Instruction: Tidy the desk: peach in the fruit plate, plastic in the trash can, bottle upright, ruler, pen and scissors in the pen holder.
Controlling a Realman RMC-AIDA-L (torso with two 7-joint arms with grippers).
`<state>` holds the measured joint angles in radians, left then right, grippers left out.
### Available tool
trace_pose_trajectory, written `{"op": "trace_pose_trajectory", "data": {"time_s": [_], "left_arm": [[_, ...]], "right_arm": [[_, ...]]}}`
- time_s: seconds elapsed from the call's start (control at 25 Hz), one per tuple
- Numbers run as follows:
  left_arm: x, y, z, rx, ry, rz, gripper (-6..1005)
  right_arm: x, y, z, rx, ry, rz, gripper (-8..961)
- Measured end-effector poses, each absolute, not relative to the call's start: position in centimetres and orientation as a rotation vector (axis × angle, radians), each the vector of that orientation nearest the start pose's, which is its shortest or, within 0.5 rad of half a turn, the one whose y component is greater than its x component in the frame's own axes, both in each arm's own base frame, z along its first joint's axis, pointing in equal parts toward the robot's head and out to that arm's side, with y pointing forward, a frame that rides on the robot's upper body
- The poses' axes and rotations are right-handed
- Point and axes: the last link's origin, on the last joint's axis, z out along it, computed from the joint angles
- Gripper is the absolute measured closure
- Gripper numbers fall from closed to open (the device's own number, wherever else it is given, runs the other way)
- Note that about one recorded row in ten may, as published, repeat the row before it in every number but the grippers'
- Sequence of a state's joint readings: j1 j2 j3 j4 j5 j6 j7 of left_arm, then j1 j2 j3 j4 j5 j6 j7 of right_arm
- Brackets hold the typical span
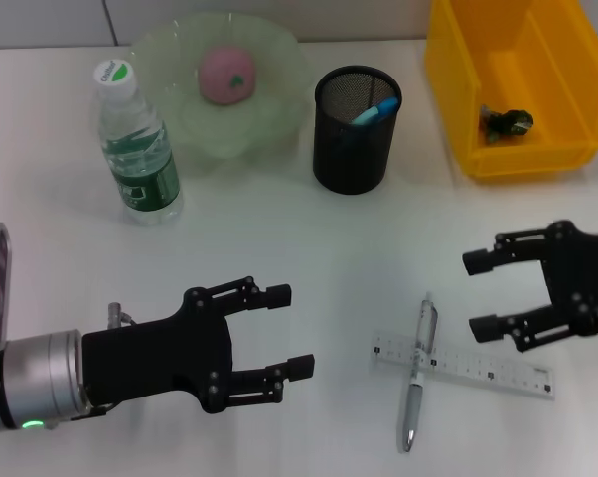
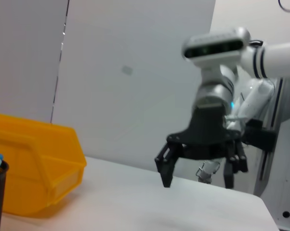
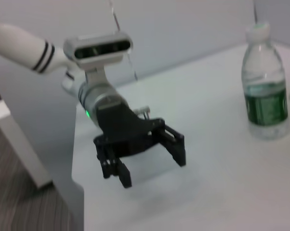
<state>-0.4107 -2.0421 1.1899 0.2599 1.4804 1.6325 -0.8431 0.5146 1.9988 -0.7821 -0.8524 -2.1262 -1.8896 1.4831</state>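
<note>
Pen [image 1: 418, 373] and clear ruler [image 1: 463, 365] lie crossed on the table [image 1: 279, 229] at your five o'clock, the silver pen running near to far over the flat ruler. You have the right gripper [image 1: 481, 294] spread wide and empty just at their two o'clock, and the left gripper [image 1: 289, 331] equally released at their nine o'clock. Toward twelve, the pink peach [image 1: 226, 75] sits in the fruit plate [image 1: 279, 60], the bottle [image 1: 135, 144] stands upright, and the mesh pen holder [image 1: 354, 134] stands beside the yellow trash can [image 1: 448, 89].

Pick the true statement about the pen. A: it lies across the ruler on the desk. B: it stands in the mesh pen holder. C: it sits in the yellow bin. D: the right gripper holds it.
A: the pen lies across the ruler on the desk, with the open right gripper beside it, not touching.
</note>
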Motion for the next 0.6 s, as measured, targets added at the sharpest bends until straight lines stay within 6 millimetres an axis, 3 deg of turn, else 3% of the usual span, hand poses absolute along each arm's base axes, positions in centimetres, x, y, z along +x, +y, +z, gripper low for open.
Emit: {"op": "trace_pose_trajectory", "data": {"time_s": [0.12, 0.2, 0.32, 0.36, 0.6], "left_arm": [[-27.7, 24.5, -5.7, -2.818, -0.360, -0.998, 215], [-27.8, 24.5, -5.7, -2.840, -0.347, -0.976, 215], [-27.8, 24.5, -5.8, -2.855, -0.340, -0.960, 215], [-27.9, 24.5, -5.8, -2.861, -0.337, -0.949, 215], [-28.2, 24.8, -5.9, -2.897, -0.298, -0.880, 215]], "right_arm": [[24.1, 31.3, 4.4, -3.124, 0.512, 0.335, 141], [21.9, 32.7, 3.9, -3.188, 0.531, 0.125, 141], [21.2, 33.0, 3.7, -3.206, 0.532, 0.071, 141], [19.9, 33.5, 3.3, -3.230, 0.531, -0.030, 141], [17.2, 34.4, 1.8, -3.251, 0.472, -0.264, 141]]}}
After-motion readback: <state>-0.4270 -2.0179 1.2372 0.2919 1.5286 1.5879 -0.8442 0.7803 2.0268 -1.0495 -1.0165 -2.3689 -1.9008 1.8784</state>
